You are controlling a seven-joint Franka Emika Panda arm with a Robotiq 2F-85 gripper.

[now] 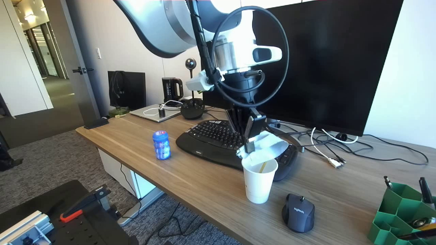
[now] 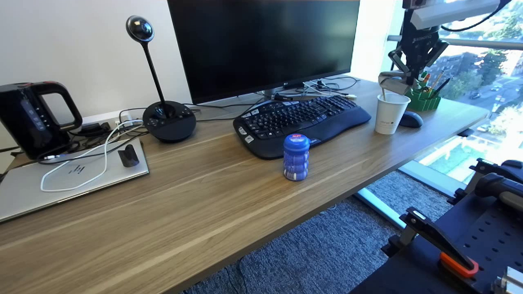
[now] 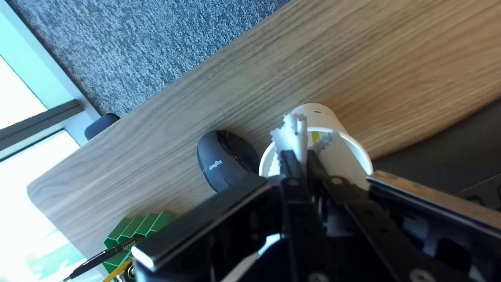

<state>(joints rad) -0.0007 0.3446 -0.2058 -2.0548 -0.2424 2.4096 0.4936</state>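
The pincer (image 3: 301,158) grasps a white wrapper (image 1: 268,147), seemingly light, soft, easily crumpled and best pinched across its middle, at the mouth of the upright white paper cup (image 1: 258,185).

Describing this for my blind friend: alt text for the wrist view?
A black tool pinches a jagged-edged white scrap over a white cup on a wooden desk. A dark mouse sits beside the cup, a green pen holder at lower left.
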